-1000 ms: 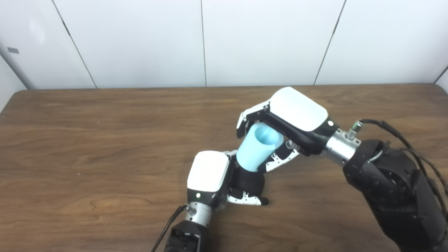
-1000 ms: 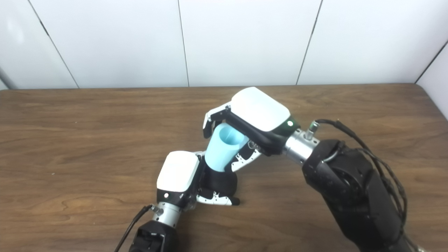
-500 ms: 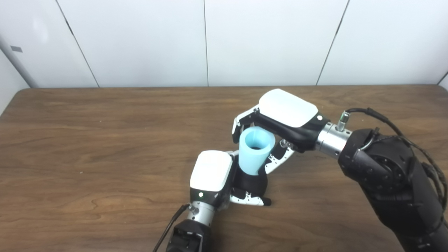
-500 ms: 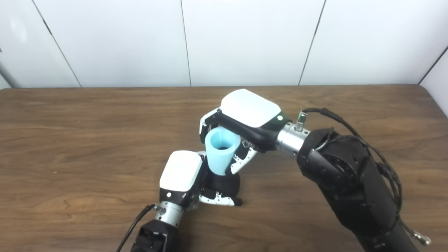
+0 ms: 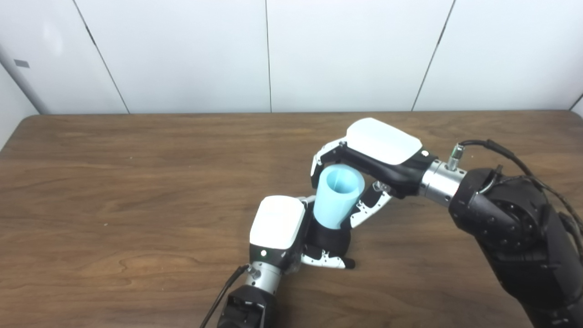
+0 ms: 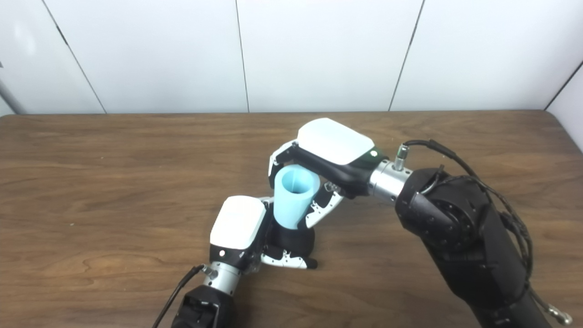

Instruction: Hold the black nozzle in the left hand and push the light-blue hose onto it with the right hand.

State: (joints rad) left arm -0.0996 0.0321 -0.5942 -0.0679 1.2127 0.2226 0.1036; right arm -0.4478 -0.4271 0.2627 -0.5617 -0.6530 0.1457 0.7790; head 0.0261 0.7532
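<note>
The black nozzle (image 5: pixel 329 240) stands low over the table near the front centre, and my left hand (image 5: pixel 278 228) is shut on it from the left. The light-blue hose (image 5: pixel 338 196), a short wide tube with its open end up, sits with its lower end on the nozzle's top and leans slightly to the right. My right hand (image 5: pixel 373 159) is shut on the hose from the upper right, fingers wrapped round its far side, thumb on the near side. In the right eye view the same hose (image 6: pixel 295 196) rises above the nozzle (image 6: pixel 294 240).
The wooden table (image 5: pixel 136 182) stretches wide to the left and behind the hands. A white panelled wall (image 5: pixel 273 54) runs along its far edge. Cables (image 5: pixel 501 150) trail from the right forearm and a cable (image 5: pixel 223 291) from the left wrist.
The hose went from a strong rightward lean to nearly upright over the nozzle, then tipped slightly right again. The right hand lowered a little with it. The left hand held still; the camera shifted slightly.
</note>
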